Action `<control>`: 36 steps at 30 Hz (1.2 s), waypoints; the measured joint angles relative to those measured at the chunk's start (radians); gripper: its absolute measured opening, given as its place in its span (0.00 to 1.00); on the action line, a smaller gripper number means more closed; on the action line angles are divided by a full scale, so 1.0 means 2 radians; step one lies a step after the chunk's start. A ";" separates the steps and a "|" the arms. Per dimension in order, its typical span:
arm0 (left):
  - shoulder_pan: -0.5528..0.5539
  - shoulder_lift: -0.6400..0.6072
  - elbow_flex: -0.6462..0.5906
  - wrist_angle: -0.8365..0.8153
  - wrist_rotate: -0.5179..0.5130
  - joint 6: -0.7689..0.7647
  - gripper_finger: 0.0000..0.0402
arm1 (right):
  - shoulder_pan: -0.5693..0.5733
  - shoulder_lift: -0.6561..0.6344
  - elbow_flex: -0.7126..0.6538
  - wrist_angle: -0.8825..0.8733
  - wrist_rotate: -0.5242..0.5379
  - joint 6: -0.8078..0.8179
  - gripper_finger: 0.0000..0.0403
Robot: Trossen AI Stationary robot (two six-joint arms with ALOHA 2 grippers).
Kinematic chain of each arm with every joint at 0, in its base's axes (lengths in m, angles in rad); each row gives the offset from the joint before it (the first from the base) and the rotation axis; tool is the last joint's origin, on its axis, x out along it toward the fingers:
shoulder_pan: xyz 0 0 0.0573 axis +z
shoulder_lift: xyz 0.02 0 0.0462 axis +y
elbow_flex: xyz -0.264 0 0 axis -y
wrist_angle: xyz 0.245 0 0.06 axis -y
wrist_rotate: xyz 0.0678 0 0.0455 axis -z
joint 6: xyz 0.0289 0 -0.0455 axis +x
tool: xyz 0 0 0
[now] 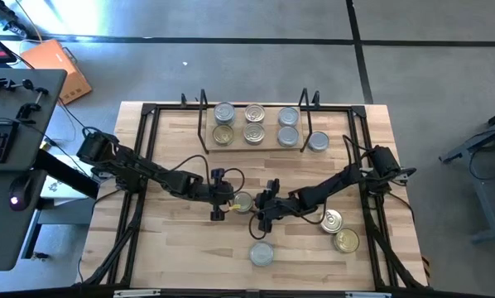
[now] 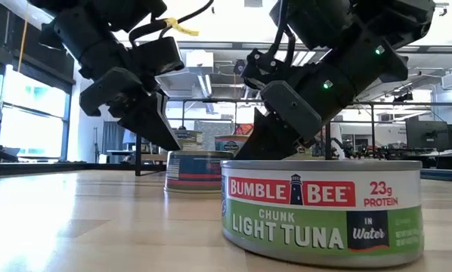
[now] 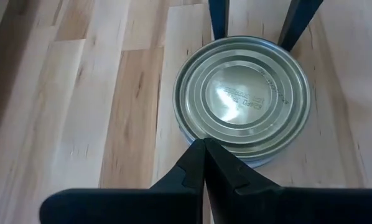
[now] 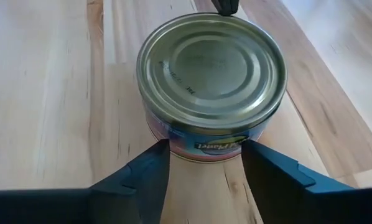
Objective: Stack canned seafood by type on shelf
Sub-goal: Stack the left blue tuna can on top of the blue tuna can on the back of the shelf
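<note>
A silver-topped tin [image 1: 242,201] stands on its base at the table's middle, between my two grippers. My left gripper [image 3: 203,144] is shut at the tin's left side. My right gripper [image 4: 204,155] is open at its right side, with a fingertip at either side of the tin's near curve and a gap narrower than the tin. In the low view the same tin [image 2: 198,170] shows below both grippers. The shelf [image 1: 256,147] at the far side carries several tins in two rows. My left gripper's shut fingertips [image 3: 198,149] lie against the tin's rim [image 3: 195,132] on its left side, slanting down from the table's left. My right gripper's two fingertips [image 4: 163,152] stand against the tin's side wall [image 4: 192,144] from the right, slanting down. Whether they touch it I cannot tell. The tin stands flat on the table.
A green-labelled tuna tin [image 2: 320,211] stands near the front edge, also seen from above [image 1: 261,252]. Two gold-topped tins [image 1: 331,220] [image 1: 345,240] sit at the right. One tin [image 1: 317,141] stands beside the shelf's right upright. Black frame rails [image 1: 148,149] border the tabletop.
</note>
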 joint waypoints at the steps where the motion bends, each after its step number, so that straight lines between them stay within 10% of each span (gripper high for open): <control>1: 0.000 0.000 0.000 -0.001 0.000 0.000 0.00 | 0.000 0.000 0.000 0.001 0.001 0.000 0.46; 36: -0.022 0.006 -0.005 -0.020 -0.015 -0.025 0.00 | -0.025 -0.024 0.001 0.088 0.005 0.025 0.35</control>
